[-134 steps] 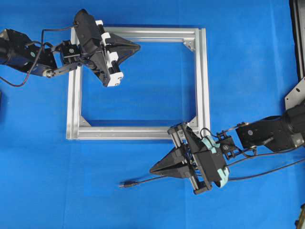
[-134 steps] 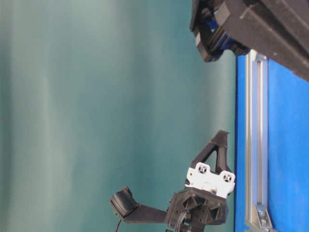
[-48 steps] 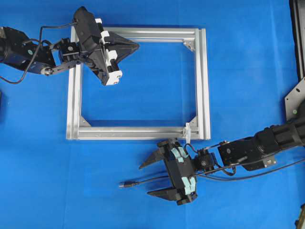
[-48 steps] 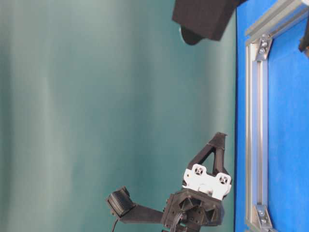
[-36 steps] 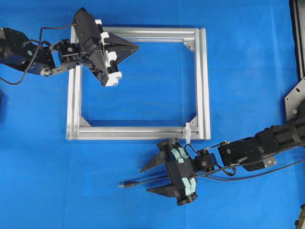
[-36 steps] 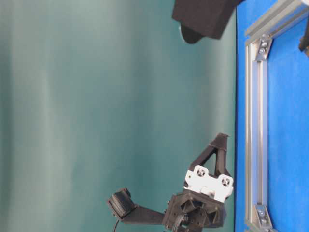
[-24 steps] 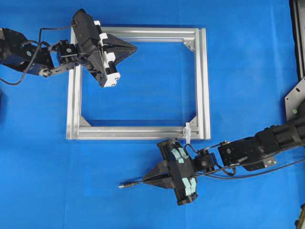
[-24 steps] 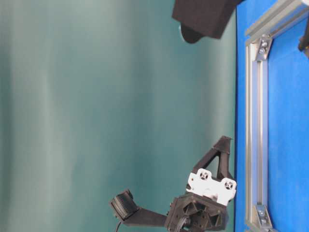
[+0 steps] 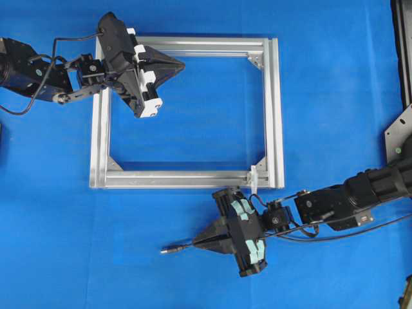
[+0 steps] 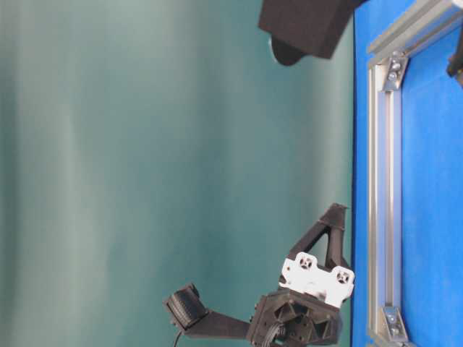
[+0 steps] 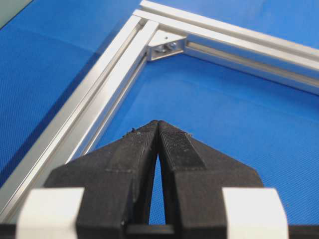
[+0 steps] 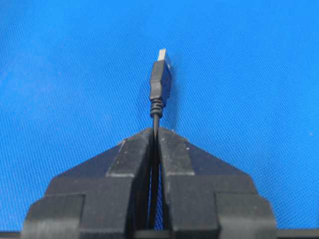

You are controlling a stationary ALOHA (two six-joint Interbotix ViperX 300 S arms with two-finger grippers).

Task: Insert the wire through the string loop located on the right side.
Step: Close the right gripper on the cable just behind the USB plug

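Note:
The wire's small plug (image 9: 168, 249) lies on the blue mat in the overhead view, pointing left. My right gripper (image 9: 195, 243) is shut on the thin black wire just behind that plug. In the right wrist view the plug (image 12: 160, 82) sticks out beyond the closed right gripper (image 12: 155, 130), with the cable running back between the fingers. The white string loop (image 9: 253, 175) stands on the near bar of the aluminium frame (image 9: 187, 179), close to its right corner and just above the right wrist. My left gripper (image 9: 182, 64) hovers shut and empty over the frame's far left corner (image 11: 167, 46).
Grey corner brackets (image 9: 256, 60) sit inside the frame. A dark rack (image 9: 402, 51) and a grey bracket (image 9: 399, 129) stand at the right edge. Black cables (image 9: 341, 235) trail right under the right arm. The table-level view shows the left gripper (image 10: 338, 210) beside the frame bar (image 10: 382, 181).
My right gripper stood open around the wire earlier and has shut on it behind the plug. The left gripper drifted slightly left.

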